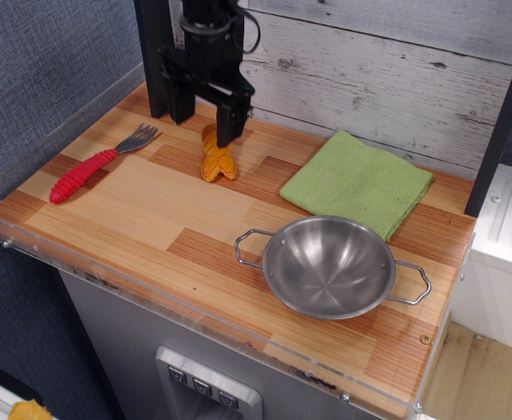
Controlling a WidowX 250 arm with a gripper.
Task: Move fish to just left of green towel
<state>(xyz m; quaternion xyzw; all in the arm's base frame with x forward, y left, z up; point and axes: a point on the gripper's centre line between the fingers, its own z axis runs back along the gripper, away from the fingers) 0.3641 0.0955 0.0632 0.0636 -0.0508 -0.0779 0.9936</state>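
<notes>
The orange-yellow striped toy fish (217,160) lies on the wooden tabletop, with its forked tail toward the front. It sits well left of the light-green knitted towel (358,181), with bare wood between them. My black gripper (205,129) hangs just above and behind the fish. Its fingers are spread wide: the left finger (182,105) stands apart from the fish, and the right finger (228,127) is over the fish's back end. The gripper holds nothing.
A red-handled fork (89,166) lies at the left. A steel bowl with two handles (328,265) stands in front of the towel. A clear plastic rim (28,236) runs along the front and left edges. A plank wall (369,70) closes the back.
</notes>
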